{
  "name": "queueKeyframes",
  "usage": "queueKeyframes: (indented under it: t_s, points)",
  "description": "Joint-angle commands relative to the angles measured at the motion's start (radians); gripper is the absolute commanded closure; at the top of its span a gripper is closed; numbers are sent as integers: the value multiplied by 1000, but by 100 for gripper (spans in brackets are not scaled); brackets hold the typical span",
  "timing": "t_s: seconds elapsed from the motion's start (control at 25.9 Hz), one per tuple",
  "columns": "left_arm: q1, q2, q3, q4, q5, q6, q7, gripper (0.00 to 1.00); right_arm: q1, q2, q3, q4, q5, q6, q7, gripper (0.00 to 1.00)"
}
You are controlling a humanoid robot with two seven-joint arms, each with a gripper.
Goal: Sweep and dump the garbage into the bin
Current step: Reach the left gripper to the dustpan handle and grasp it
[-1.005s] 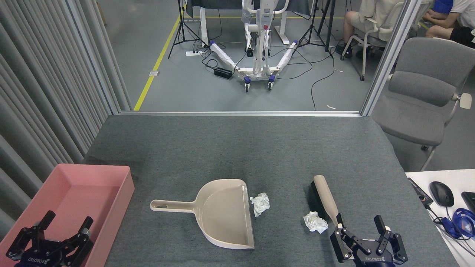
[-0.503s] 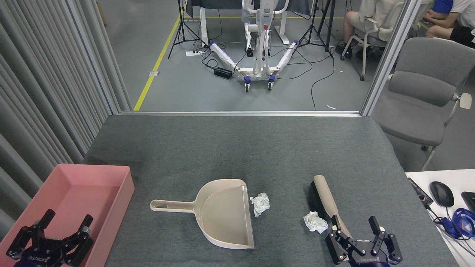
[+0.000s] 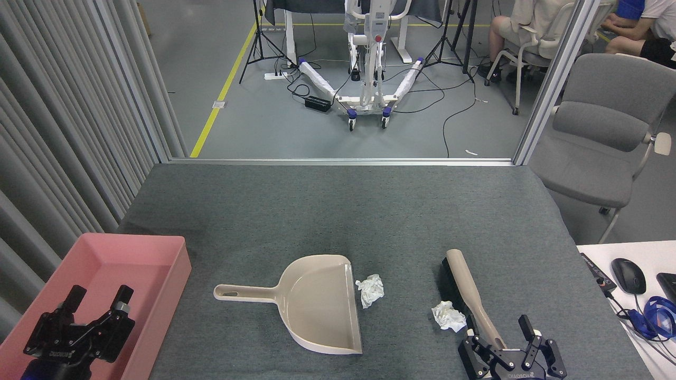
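The right gripper (image 3: 501, 330) sits at the table's near edge toward the right corner, fingers spread apart well above the brush (image 3: 467, 287) handle's near end, not closed on it. One wad (image 3: 449, 315) lies just left of the gripper, touching the brush bristles; the other wad (image 3: 371, 289) rests against the dustpan (image 3: 317, 303) mouth, nearer the table's middle. The left gripper (image 3: 99, 300), fingers apart and empty, hangs over the bin (image 3: 158, 248) at the near left corner, well apart from both wads.

Brush (image 3: 467, 290) handle end hidden behind right hand (image 3: 500, 334).
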Motion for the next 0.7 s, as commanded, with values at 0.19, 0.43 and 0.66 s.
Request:
queueKeyframes:
  t_s: [0.19, 0.43, 0.66]
  points:
    - [-180, -30, -316, 0, 314, -9, -45, 0, 24, -8, 0, 54, -1, -9, -16, 2]
    - [-142, -112, -350, 11, 315, -19, -45, 0, 35, -23, -6, 108, -1, -9, -55, 2]
    - [-97, -243, -361, 46, 315, -6, -45, 0, 32, -17, -6, 169, 0, -9, -58, 2]
